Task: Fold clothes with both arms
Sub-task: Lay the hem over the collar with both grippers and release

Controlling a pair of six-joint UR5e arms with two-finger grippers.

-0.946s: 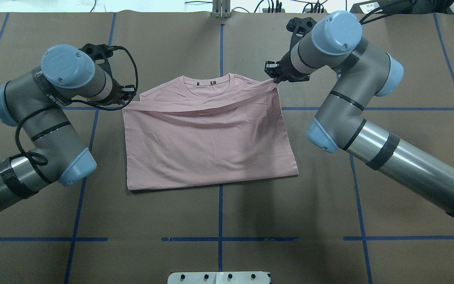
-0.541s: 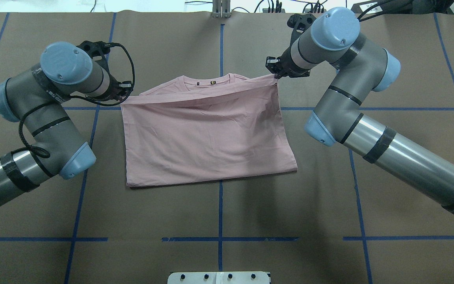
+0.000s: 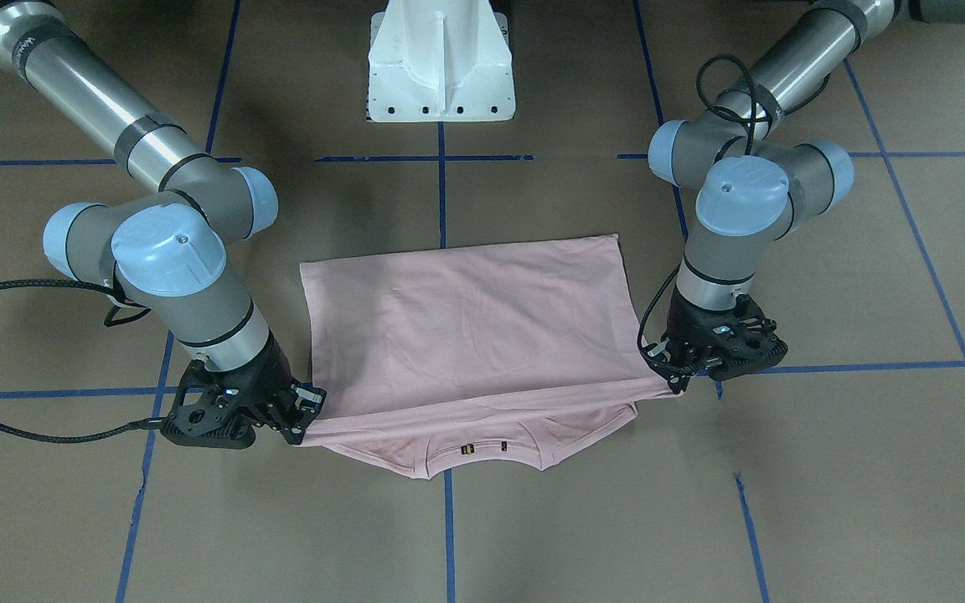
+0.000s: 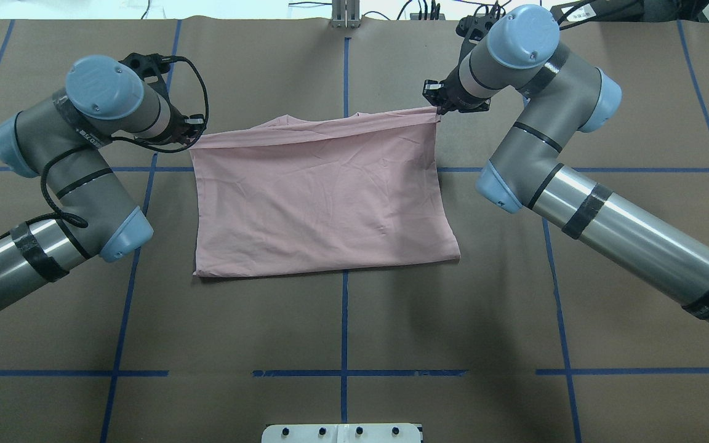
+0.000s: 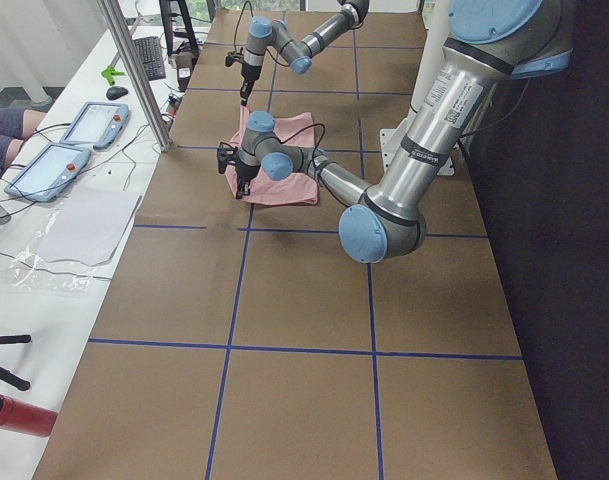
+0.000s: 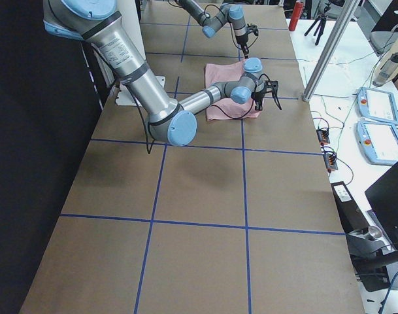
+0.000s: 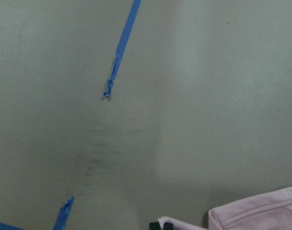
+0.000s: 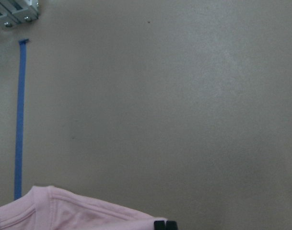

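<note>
The pale pink T-shirt (image 4: 324, 197) lies on the brown table, plain side up, doubled over on itself. Its folded edge faces the robot. My left gripper (image 4: 197, 132) is shut on the upper layer's left corner. My right gripper (image 4: 436, 109) is shut on the right corner. The held edge is stretched taut between them, just above the table, over the collar. In the front-facing view the collar (image 3: 474, 452) peeks out beyond that edge, with the left gripper (image 3: 673, 381) and right gripper (image 3: 302, 427) at its ends. The wrist views show pink cloth (image 7: 261, 211) (image 8: 64, 211) at the frames' bottoms.
The white pedestal base (image 3: 441, 67) stands at the robot's side of the table. Blue tape lines (image 4: 344, 320) grid the brown surface. A metal bracket (image 4: 345, 15) sits at the far edge. Beyond it, a side table holds tablets (image 5: 44, 170).
Both grippers have carried the shirt's held edge farther from the robot. The upper layer has pulled flat and now covers nearly the whole collar, which showed fully before.
</note>
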